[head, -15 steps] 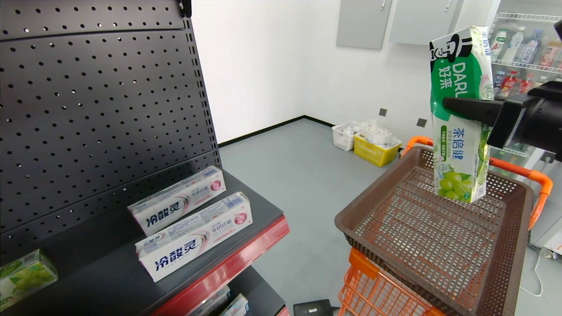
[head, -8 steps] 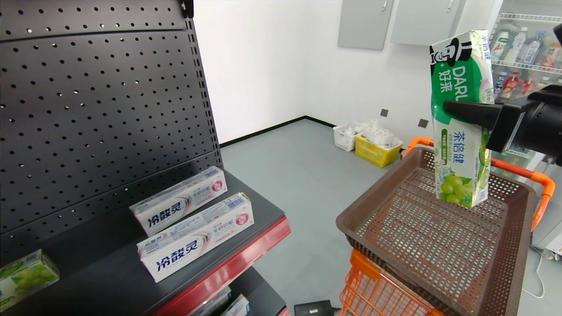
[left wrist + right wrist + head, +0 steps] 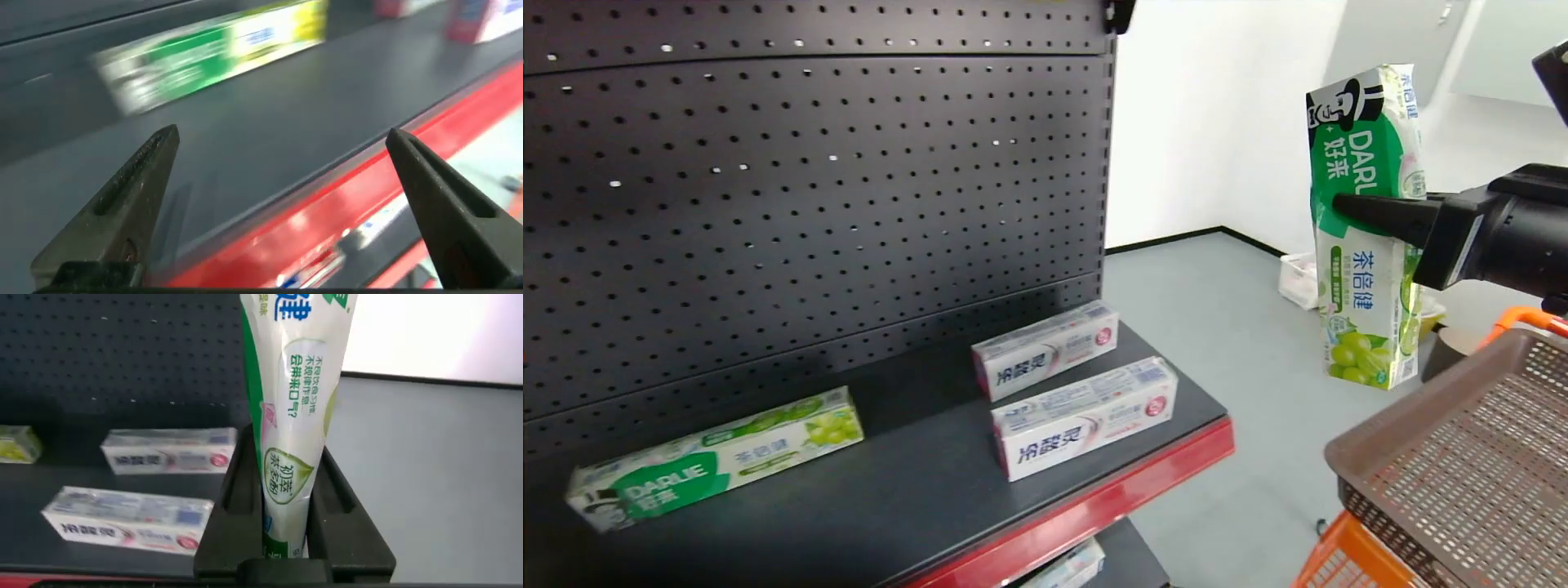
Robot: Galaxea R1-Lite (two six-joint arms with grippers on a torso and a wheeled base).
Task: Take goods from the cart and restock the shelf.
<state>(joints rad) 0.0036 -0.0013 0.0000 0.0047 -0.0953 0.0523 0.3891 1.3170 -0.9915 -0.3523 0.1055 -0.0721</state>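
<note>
Off the right end of the shelf [image 3: 907,498], the right gripper [image 3: 1339,206] is clamped on an upright green toothpaste box [image 3: 1364,139]; the left gripper [image 3: 282,143], jaws apart, hangs by the shelf's front edge.

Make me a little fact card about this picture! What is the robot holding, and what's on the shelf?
Right gripper: shut on the upright toothpaste box
Left gripper: open, close to the shelf
Shelf: lying green box, back white box, front white box
Basket: brown, right of the shelf
</note>
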